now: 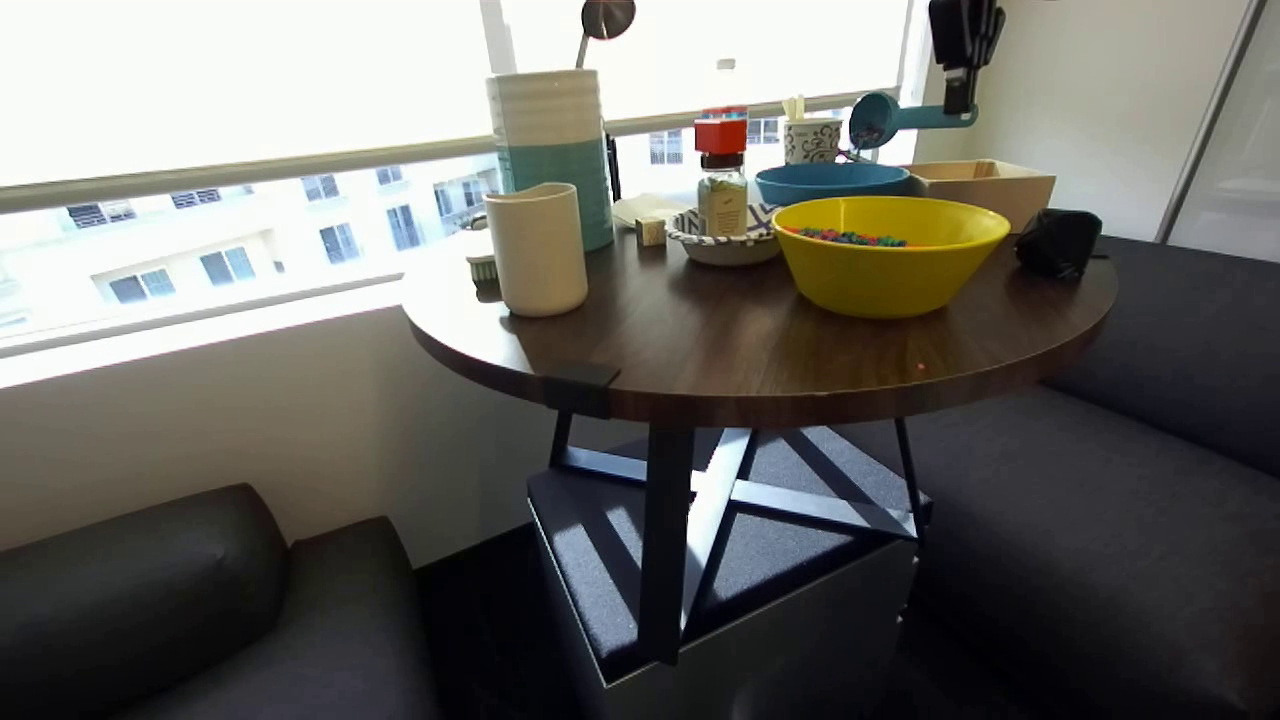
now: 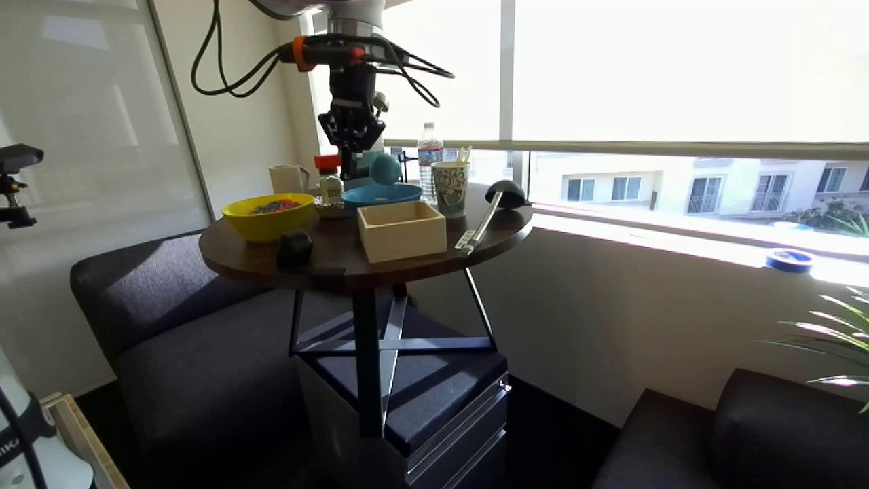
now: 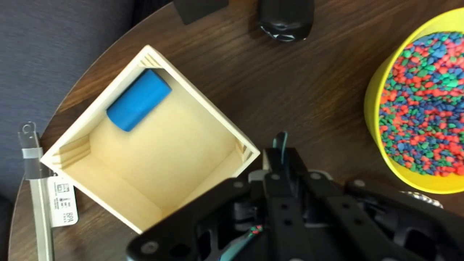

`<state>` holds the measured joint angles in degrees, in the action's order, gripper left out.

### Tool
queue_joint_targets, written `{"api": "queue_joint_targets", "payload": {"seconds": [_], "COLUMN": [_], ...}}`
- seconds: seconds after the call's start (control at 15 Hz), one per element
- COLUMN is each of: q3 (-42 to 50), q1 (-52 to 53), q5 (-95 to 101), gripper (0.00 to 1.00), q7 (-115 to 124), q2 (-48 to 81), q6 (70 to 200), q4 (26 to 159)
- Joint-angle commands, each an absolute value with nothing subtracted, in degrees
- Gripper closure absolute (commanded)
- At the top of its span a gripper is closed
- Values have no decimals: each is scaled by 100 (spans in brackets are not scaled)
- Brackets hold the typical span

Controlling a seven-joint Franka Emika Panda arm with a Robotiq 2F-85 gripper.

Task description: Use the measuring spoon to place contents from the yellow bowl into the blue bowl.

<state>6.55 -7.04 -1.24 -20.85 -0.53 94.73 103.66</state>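
Note:
My gripper (image 1: 960,95) is shut on the handle of the teal measuring spoon (image 1: 874,120), above the table; in an exterior view the gripper (image 2: 349,159) points down. The spoon's scoop (image 2: 385,169) is tipped on its side over the blue bowl (image 1: 835,182). Coloured bits show in the scoop and just below its lip. The blue bowl also shows in an exterior view (image 2: 380,197); its inside is hidden, and it is not visible in the wrist view. The yellow bowl (image 1: 890,270) holds red, blue and green bits and shows in the wrist view (image 3: 372,105).
A wooden box (image 2: 404,239) with a blue cylinder (image 3: 139,99) stands beside the blue bowl. A paper cup (image 2: 451,190), ladle (image 2: 489,217), red-capped jar (image 1: 722,190), patterned bowl (image 1: 725,250), cream mug (image 1: 540,250) and black object (image 1: 1060,243) are also on the table.

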Motion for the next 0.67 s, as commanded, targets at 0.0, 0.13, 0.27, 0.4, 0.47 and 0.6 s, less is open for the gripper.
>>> {"api": "queue_joint_targets", "payload": {"seconds": [0.0, 0.13, 0.27, 0.4, 0.47, 0.6], "q3": [520, 467, 410, 364, 344, 306], "q1": [-549, -492, -437, -390, -370, -339], "q5": [549, 855, 1202, 1478, 1599, 1867], "gripper": [98, 98, 98, 98, 98, 98], "q7": [-2031, -2028, -2023, -2014, -2009, -1996], "q2": [-369, -432, -523, -583, -616, -683], "q6": [9894, 10156, 10492, 10796, 10943, 11188], "q4": [10761, 10915, 11120, 11287, 11376, 11537]}}
